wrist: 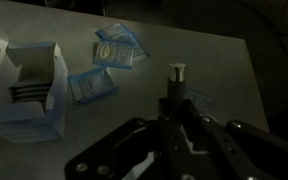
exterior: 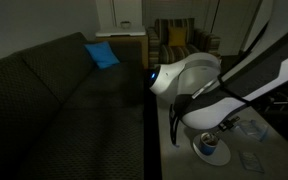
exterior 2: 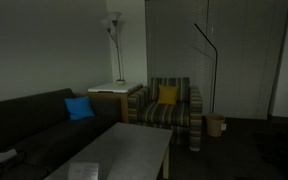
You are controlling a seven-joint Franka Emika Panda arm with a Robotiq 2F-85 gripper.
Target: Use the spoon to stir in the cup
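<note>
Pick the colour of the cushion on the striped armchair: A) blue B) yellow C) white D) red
B: the cushion on the armchair is yellow in both exterior views; the blue one lies on the sofa.

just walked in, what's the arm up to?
The Panda arm leans over the table. Its fingers are shut on a slim stick, apparently the spoon. Pale blue sachets and a box lie nearby. What looks like the cup sits under the arm. It is too dark to tell whether the spoon is in it.
</note>
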